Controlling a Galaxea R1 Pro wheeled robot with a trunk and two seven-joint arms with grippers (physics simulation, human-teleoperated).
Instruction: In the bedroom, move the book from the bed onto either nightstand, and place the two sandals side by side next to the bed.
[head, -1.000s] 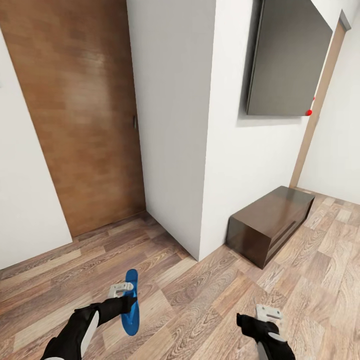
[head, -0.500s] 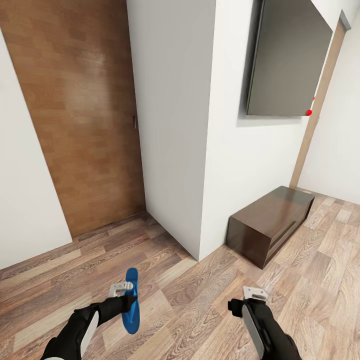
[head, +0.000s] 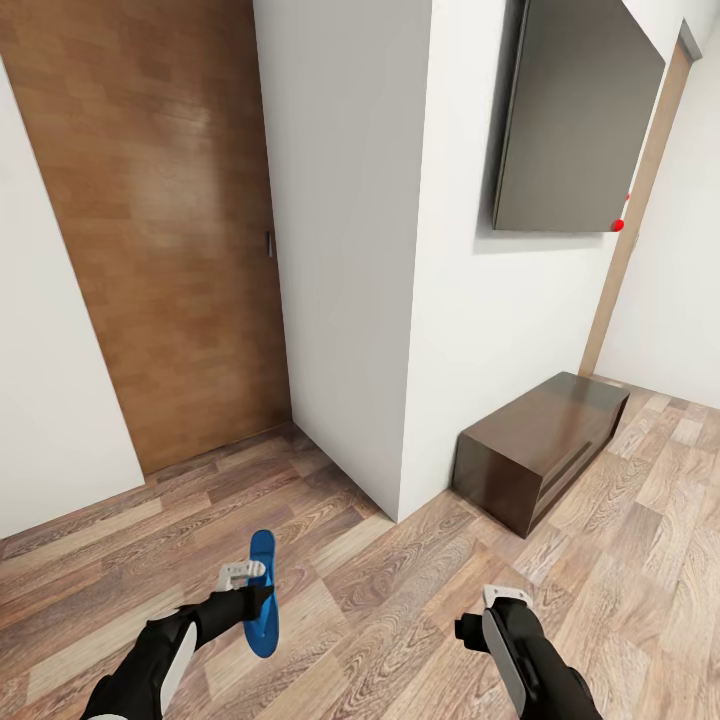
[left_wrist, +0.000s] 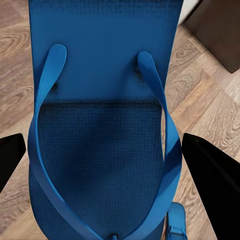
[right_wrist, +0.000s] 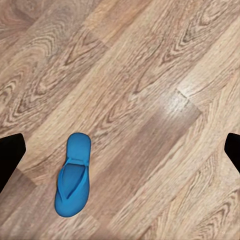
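**Robot carrying one blue sandal beside a wall corner**

Head view: the left hand (head: 247, 592), low at the left, holds a bright blue sandal (head: 262, 593) on edge above the brown wood-plank floor (head: 400, 600). The right hand (head: 505, 598) hangs low at the right; from here I cannot tell how far its fingers are spread. Ahead, a white wall corner (head: 405, 300) juts out. A wooden door (head: 150, 220) stands to its left. To its right are a dark wall panel (head: 575, 120) and a long dark-brown floor cabinet (head: 540, 445) against the wall.

Left wrist view: the held sandal (left_wrist: 102, 125) lies between the two black fingertips (left_wrist: 212, 180), its thong straps facing the camera.

Right wrist view: the second sandal (right_wrist: 74, 175) lies flat on the floor, straps up. The right hand's fingertips (right_wrist: 10, 155) stand wide apart, holding nothing.
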